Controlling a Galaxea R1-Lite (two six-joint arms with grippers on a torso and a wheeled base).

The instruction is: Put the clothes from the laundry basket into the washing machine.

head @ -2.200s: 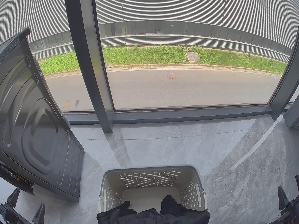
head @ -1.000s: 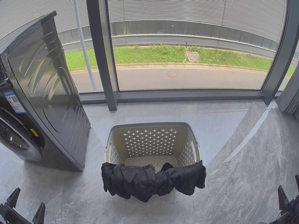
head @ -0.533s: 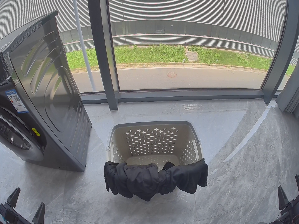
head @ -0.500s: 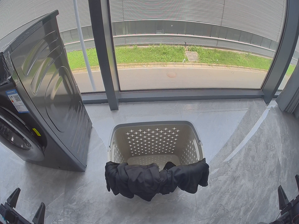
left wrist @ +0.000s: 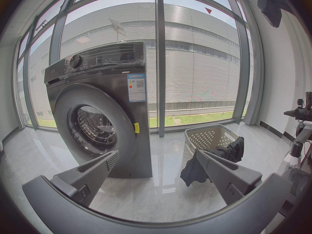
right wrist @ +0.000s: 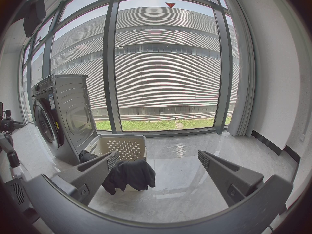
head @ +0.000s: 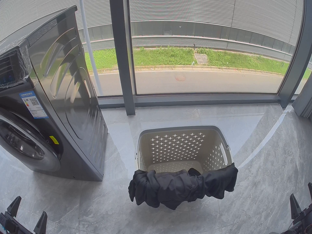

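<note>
Black clothes (head: 182, 188) draped over near rim of beige basket (head: 182, 147), beside grey washer (head: 48, 108).

Grey stone floor (head: 266, 179), tall window (head: 208, 49), likely curtain (head: 305, 104)

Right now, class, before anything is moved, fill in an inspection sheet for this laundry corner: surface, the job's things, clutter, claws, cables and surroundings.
Surface: glossy grey stone-look floor, with nothing spilt on it.
Job's things: beige perforated laundry basket standing on the floor; black clothes draped over its near rim, partly hanging outside; dark grey washing machine to the basket's left, its round front door apparently shut.
Clutter: nothing seen.
Claws: left claw open and empty; right claw open and empty; both are apart from the basket.
Cables: nothing seen.
Surroundings: tall window with grey frames behind the basket, a road, grass and a ribbed building outside; curtain at the right.
</note>
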